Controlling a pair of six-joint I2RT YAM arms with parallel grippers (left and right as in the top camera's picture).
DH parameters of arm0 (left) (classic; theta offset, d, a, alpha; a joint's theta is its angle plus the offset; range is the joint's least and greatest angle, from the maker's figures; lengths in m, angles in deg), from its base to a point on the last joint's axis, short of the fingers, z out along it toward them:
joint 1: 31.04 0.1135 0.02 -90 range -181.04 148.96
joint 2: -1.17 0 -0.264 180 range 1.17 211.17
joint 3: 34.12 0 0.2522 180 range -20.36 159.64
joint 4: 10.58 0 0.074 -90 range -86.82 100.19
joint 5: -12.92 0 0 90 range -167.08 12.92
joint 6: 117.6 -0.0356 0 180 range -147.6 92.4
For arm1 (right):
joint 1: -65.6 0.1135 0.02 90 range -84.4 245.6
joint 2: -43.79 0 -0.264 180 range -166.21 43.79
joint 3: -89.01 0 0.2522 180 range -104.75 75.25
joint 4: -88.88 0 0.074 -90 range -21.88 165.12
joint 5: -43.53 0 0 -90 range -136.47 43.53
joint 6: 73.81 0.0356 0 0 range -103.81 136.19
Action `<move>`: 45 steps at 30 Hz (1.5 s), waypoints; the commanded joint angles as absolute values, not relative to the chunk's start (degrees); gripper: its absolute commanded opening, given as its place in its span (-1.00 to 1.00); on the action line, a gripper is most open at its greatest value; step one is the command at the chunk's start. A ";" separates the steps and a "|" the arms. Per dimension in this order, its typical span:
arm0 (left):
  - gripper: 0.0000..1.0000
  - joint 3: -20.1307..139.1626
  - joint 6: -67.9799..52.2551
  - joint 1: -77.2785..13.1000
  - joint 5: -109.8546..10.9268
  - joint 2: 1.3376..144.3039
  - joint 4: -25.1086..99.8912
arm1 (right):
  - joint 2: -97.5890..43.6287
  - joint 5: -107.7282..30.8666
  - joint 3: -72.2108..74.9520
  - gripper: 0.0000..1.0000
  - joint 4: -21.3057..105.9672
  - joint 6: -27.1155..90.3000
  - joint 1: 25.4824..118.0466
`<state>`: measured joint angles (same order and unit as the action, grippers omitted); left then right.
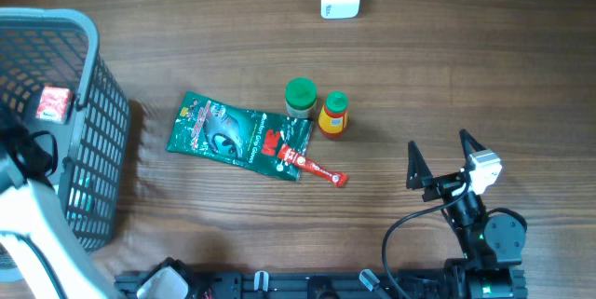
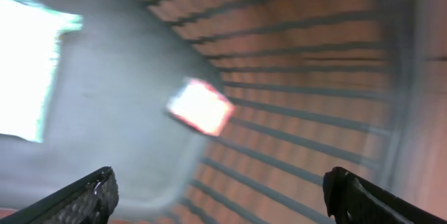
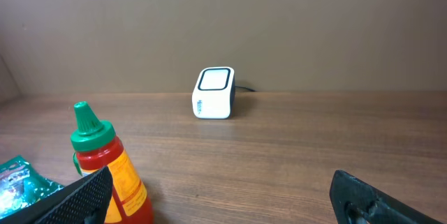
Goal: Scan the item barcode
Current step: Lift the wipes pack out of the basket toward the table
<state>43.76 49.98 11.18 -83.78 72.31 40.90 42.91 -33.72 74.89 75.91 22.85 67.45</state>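
small red-and-white packet (image 1: pixel 54 103) in grey basket (image 1: pixel 101 131), left pincer (image 2: pixel 220 182), right pincer (image 3: pixel 222 182) both spread wide

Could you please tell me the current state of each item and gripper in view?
Left gripper: open, empty, over the basket.
Small red packet: loose, in the basket.
Right gripper: open, empty.
Sauce bottle: upright, capped.
Green-lidded jar: upright, lid on.
Green pouch: lying flat.
Red sachet: lying flat.
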 commanded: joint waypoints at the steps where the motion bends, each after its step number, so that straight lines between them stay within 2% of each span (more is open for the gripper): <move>1: 0.99 43.74 47.18 13.03 -86.93 79.26 44.88 | 43.15 -34.66 74.95 0.99 76.07 23.70 67.67; 9: 1.00 43.71 42.88 19.79 -91.47 88.02 54.56 | 43.15 -34.66 74.95 0.99 76.07 23.72 67.67; 14: 0.99 43.71 41.28 20.03 -91.74 93.73 53.66 | 43.15 -34.66 74.95 0.99 76.05 23.72 67.69; 17: 1.00 43.71 33.11 19.85 -89.46 99.19 49.12 | 43.15 -34.66 74.95 0.99 76.07 23.68 67.67; 23: 1.00 43.71 29.37 19.85 -88.72 105.70 50.17 | 43.15 -34.66 74.95 0.99 76.07 23.70 67.67; 24: 0.94 43.71 29.35 19.88 -88.72 106.14 50.21 | 43.15 -34.66 74.95 0.99 76.07 23.70 67.67; 25: 0.69 43.71 29.37 19.85 -88.70 106.23 50.32 | 43.15 -34.66 74.95 0.99 76.07 23.70 67.69; 27: 0.32 43.74 29.37 19.85 -88.41 106.19 50.36 | 43.15 -34.66 74.95 0.99 76.07 23.70 67.69; 28: 0.00 43.78 29.37 19.85 -87.98 106.08 50.39 | 43.15 -34.66 74.95 1.00 76.07 23.70 67.67; 29: -0.21 43.91 29.37 19.85 -87.69 106.01 50.41 | 43.15 -34.66 74.95 0.99 76.05 23.70 67.69; 30: -0.28 44.28 29.37 19.85 -87.12 105.70 50.60 | 43.15 -34.66 74.95 1.00 76.07 23.70 67.69; 38: -0.31 56.28 29.37 19.88 -82.80 97.18 59.83 | 43.15 -34.66 74.95 1.00 76.07 23.68 67.67; 45: -0.32 74.88 29.39 19.83 -65.49 80.61 65.62 | 43.15 -34.66 74.95 1.00 76.07 23.70 67.67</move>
<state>69.11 29.92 19.70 -76.85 88.92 65.01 42.91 -33.72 74.89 75.94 22.85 67.45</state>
